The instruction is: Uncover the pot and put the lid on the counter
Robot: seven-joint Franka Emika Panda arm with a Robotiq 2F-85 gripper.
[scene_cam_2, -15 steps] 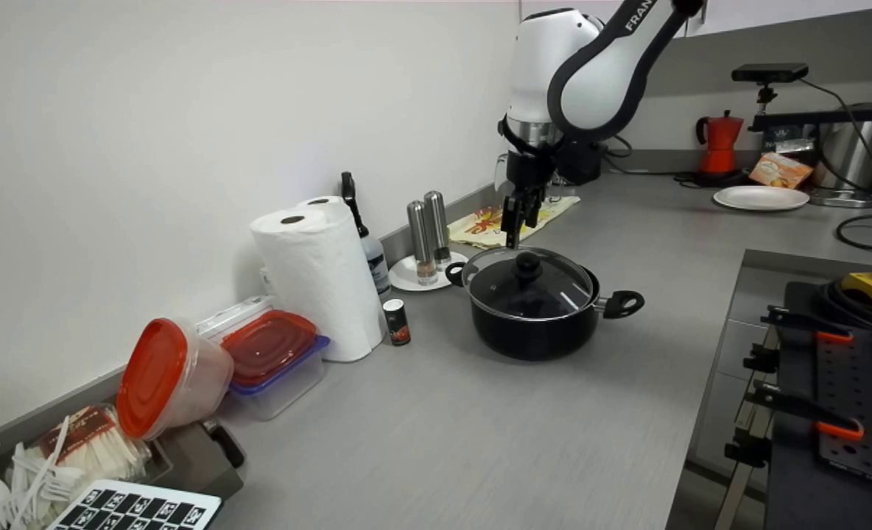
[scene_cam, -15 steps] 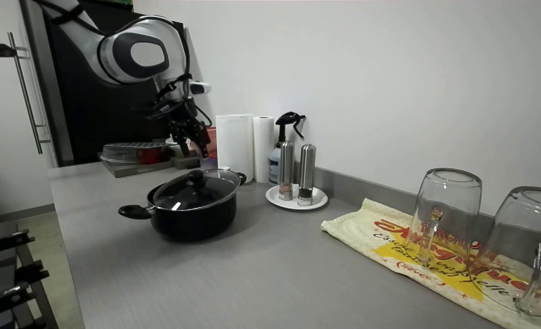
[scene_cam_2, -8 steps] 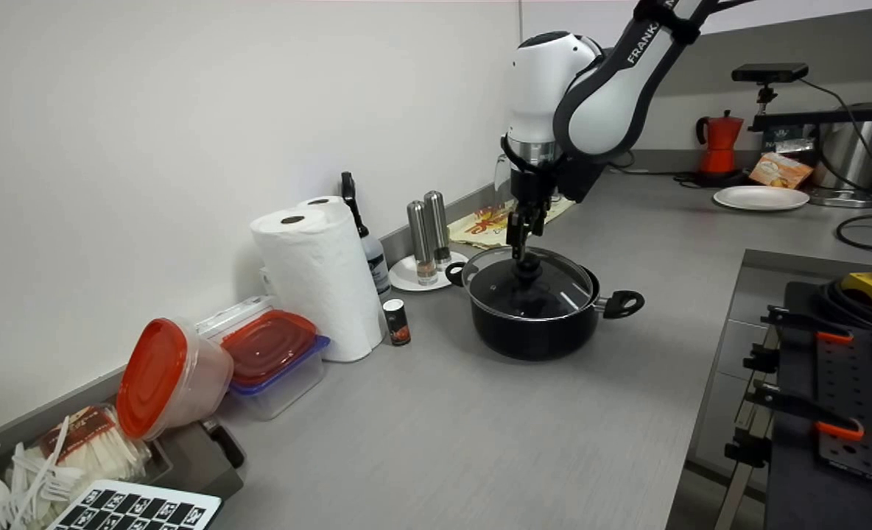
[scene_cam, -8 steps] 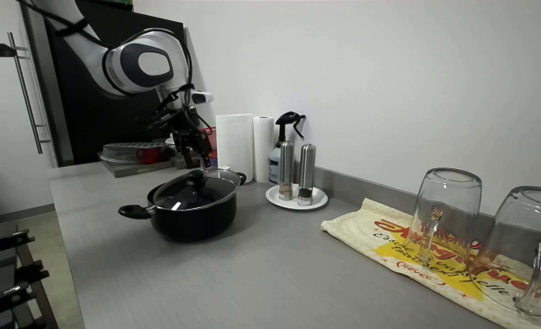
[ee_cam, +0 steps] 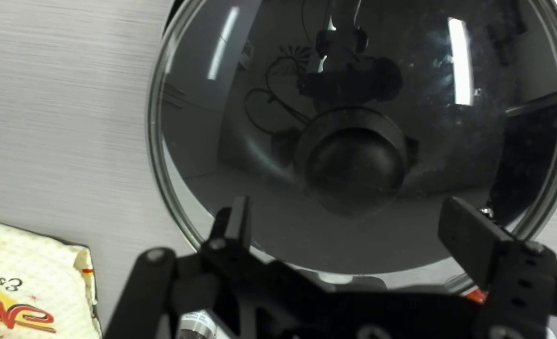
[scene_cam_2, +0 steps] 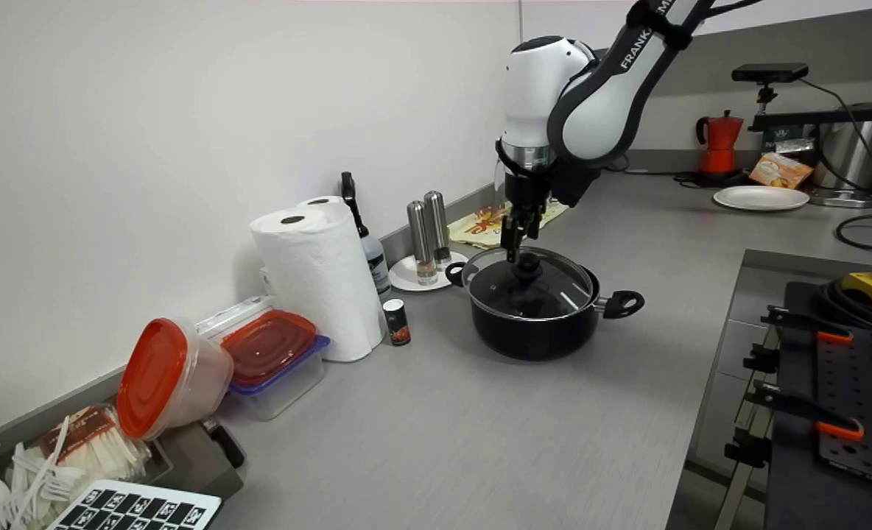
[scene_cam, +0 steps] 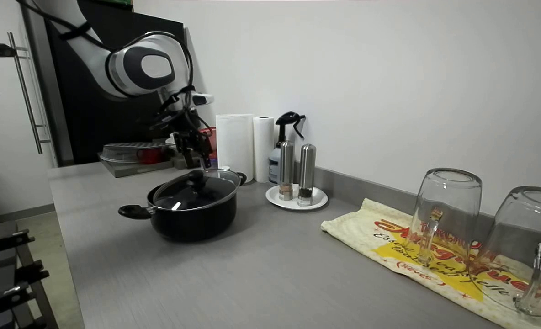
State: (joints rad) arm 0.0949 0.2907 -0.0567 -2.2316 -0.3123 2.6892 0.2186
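Wrist view: tool (ee_cam: 346, 216) spread wide, fingers (ee_cam: 469, 240) well apart. The lid (ee_cam: 354, 96) fills most of the field; its dark knob (ee_cam: 355, 165) lies at 12 o'clock from the gap. The patterned cloth (ee_cam: 29, 278) shows at 8 o'clock. Contact of tool with lid: cannot tell. In both exterior views the lid sits on the pot (scene_cam_2: 535, 335), off-centre; pot stands on the counter (scene_cam_2: 465, 427). In an exterior view a sliver of the pot's inner wall shows at 3 o'clock, and the plate (scene_cam_2: 404, 274) bearing two metal mills (scene_cam_2: 421, 239) lies at 10 o'clock from the pot.
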